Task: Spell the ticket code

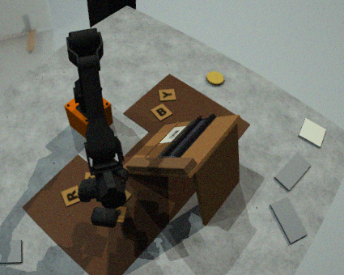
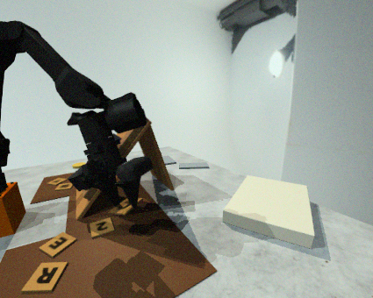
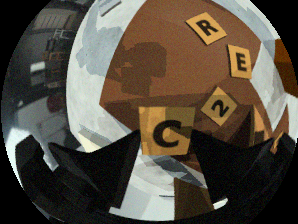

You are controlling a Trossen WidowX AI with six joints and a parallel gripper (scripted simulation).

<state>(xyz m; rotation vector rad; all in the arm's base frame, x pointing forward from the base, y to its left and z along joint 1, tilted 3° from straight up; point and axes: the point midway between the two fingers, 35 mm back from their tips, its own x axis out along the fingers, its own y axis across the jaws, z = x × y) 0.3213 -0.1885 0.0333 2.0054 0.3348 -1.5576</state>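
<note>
My gripper (image 3: 166, 133) (image 2: 125, 202) is shut on the C tile (image 3: 166, 131) (image 1: 121, 214), holding it by its sides in front of the slanted board (image 1: 219, 135) (image 2: 156, 159). Its height above the mat is hard to tell. The dark rail (image 1: 188, 139) on the board shows no tile. The ticket (image 1: 179, 131) beside it is too small to read. The R tile (image 1: 71, 196) (image 2: 45, 276) (image 3: 206, 28), E tile (image 2: 58, 244) (image 3: 240, 62) and a tile marked 2 or Z (image 2: 102, 227) (image 3: 219, 106) lie on the brown mat. The B tile (image 1: 161, 112) and Y tile (image 1: 167, 95) lie behind.
A yellow disc (image 1: 215, 78) lies behind the mat. Two grey slabs (image 1: 292, 171) (image 1: 288, 220) lie right of the board. A cream block (image 2: 270, 208) (image 1: 312, 132) also shows. An orange block (image 1: 81, 121) (image 2: 5, 212) stands at the arm's base.
</note>
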